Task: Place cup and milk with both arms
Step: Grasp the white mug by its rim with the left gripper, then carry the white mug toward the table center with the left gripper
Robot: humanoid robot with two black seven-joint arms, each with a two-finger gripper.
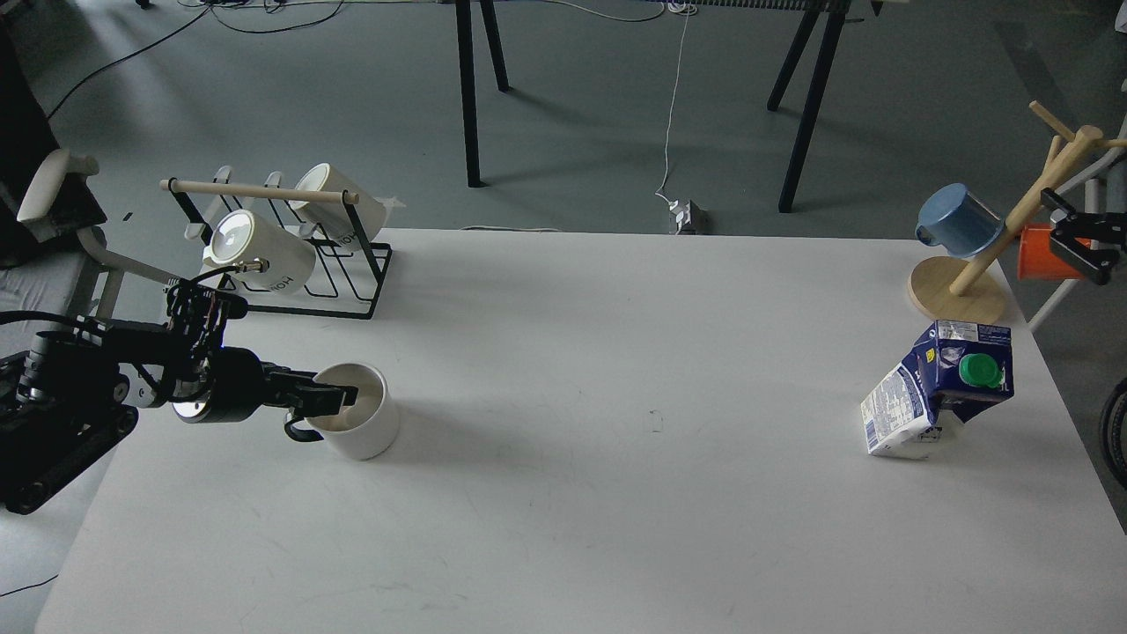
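Note:
The cup (359, 429), a squat white mug with a black loop handle, stands upright on the white table (616, 493) at the left. My left gripper (335, 401) reaches in from the left at the cup's near-left rim, just above the handle; its dark fingers overlap the rim and cannot be told apart. The milk (942, 387), a dented dark-blue and white carton with a green cap, leans on the table at the right. My right gripper (1057, 222) is at the far right edge, above and behind the milk, its jaws apart and empty.
A black wire rack (352, 282) with a wooden bar holds two taller cream mugs (264, 251) at the back left. A wooden mug tree (960, 295) at the back right carries a blue cup (958, 220) and an orange cup (1043, 255), close to my right gripper.

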